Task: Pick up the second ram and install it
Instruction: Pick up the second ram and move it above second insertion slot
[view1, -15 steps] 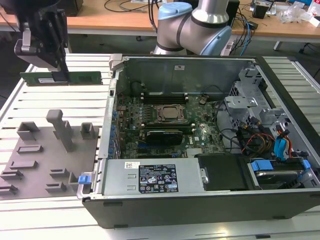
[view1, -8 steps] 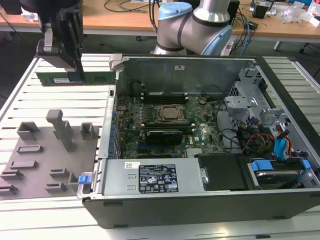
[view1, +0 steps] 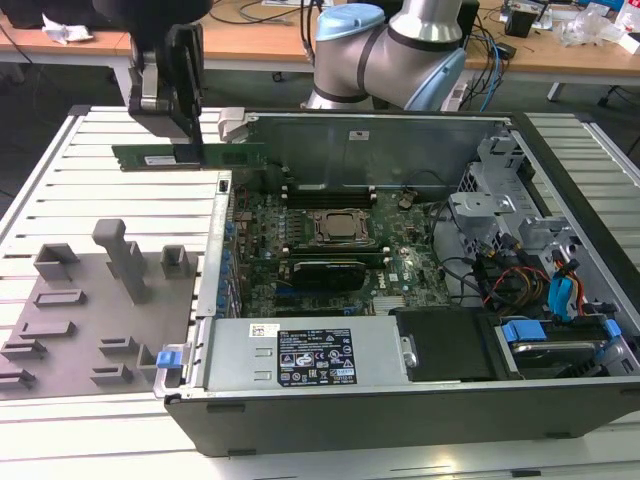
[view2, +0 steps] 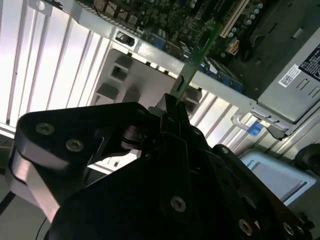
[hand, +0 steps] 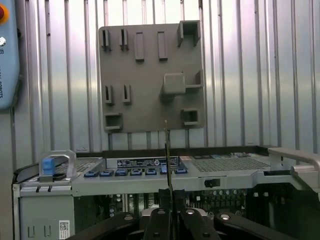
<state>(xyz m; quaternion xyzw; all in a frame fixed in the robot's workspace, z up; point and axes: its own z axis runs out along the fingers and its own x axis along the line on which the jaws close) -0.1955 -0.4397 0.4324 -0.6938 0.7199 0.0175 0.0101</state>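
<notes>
The second ram (view1: 160, 156), a long green stick, hangs level above the slatted table, just outside the open computer case's back left corner in the exterior view. My gripper (view1: 187, 143) is shut on it near its middle, from above. In the second wrist view the green stick (view2: 198, 54) juts out past the black fingers (view2: 169, 131) toward the case wall. It appears edge-on as a thin line (hand: 167, 150) in the first wrist view, rising from the gripper (hand: 169, 212). The motherboard (view1: 400, 265) with its CPU socket (view1: 338, 226) lies inside the case.
A grey tray (view1: 75, 345) with raised blocks and slots lies on the table at the exterior view's left. The case wall (view1: 212, 250) stands between tray and motherboard. Cables and drive bays (view1: 540, 280) crowd the case's right side. The power supply (view1: 300, 355) sits along the front.
</notes>
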